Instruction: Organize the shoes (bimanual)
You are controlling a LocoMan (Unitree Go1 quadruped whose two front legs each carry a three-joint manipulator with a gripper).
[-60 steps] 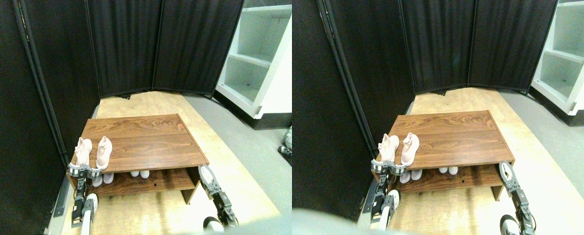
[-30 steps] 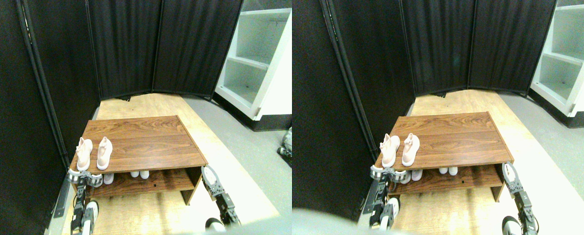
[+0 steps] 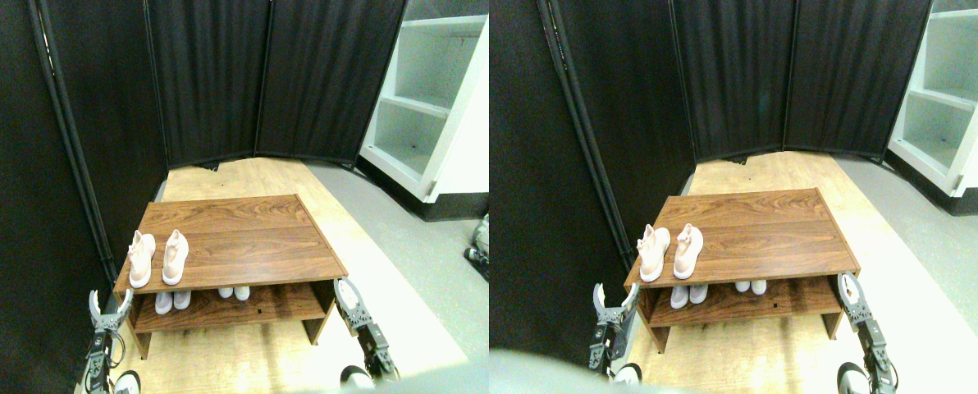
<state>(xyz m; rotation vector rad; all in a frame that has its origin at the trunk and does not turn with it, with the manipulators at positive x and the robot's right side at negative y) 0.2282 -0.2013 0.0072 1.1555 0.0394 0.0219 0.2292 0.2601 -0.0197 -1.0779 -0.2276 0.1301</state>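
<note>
A pale pinkish-white pair of shoes point(image 3: 157, 257) stands side by side on the top left of the wooden rack point(image 3: 251, 238), toes pointing away from me. Two more pairs on the lower shelf show only their pale ends, one pair at the left point(image 3: 172, 301) and one near the middle point(image 3: 234, 292). My left gripper point(image 3: 107, 302) hangs open below and left of the rack's front left corner, holding nothing. My right gripper point(image 3: 345, 294) stands by the rack's front right corner, clear of the shoes.
Black folding screens point(image 3: 210, 82) close off the left and back. A white shelving unit point(image 3: 431, 107) stands at the back right. Pale wood floor point(image 3: 243, 353) lies before the rack, with grey floor point(image 3: 431, 246) to the right.
My left gripper has drawn back from the pink shoes' heels and dropped down and to the left of the rack. The pink pair sits about where it was on the top board. The right arm has barely moved.
</note>
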